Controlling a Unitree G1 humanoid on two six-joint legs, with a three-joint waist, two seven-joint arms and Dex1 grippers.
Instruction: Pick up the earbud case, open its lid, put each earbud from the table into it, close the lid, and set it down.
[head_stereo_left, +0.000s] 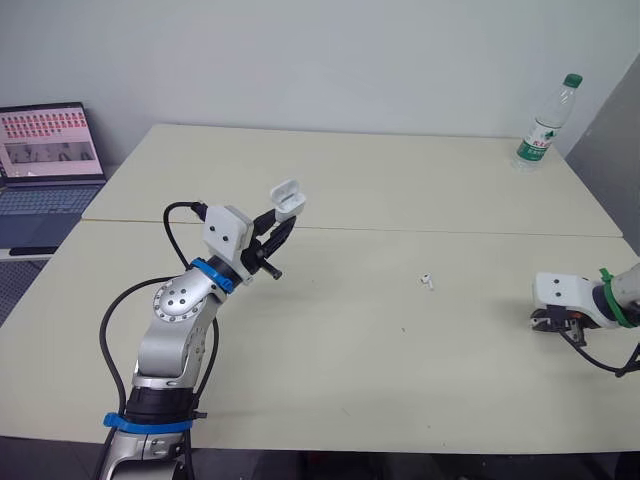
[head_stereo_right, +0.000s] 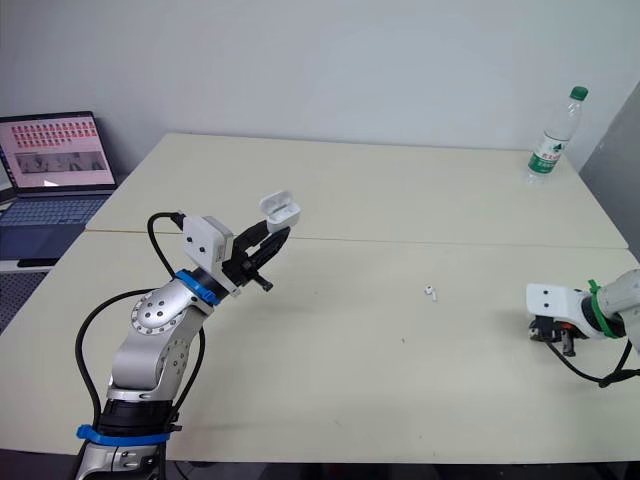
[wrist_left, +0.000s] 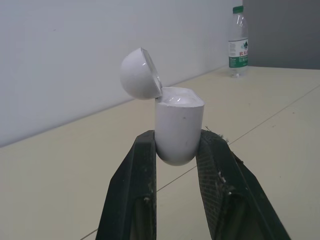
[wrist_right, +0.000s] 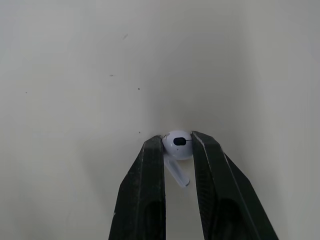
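My left gripper (head_stereo_left: 281, 226) is raised above the table's left half, shut on the white earbud case (head_stereo_left: 288, 199), whose lid stands flipped open (wrist_left: 141, 74) over the body (wrist_left: 178, 131). One white earbud (head_stereo_left: 427, 282) lies on the table right of centre. At the right edge, my right gripper (wrist_right: 177, 145) points down at the table and is shut on a second white earbud (wrist_right: 178, 145), its stem hanging between the fingers (wrist_right: 151, 170). From the head view that gripper (head_stereo_left: 549, 320) sits low against the tabletop.
A clear plastic water bottle (head_stereo_left: 547, 125) with a green cap stands at the far right corner. An open laptop (head_stereo_left: 48, 160) sits on a separate surface to the left. The cream table (head_stereo_left: 380, 180) has a seam running across its middle.
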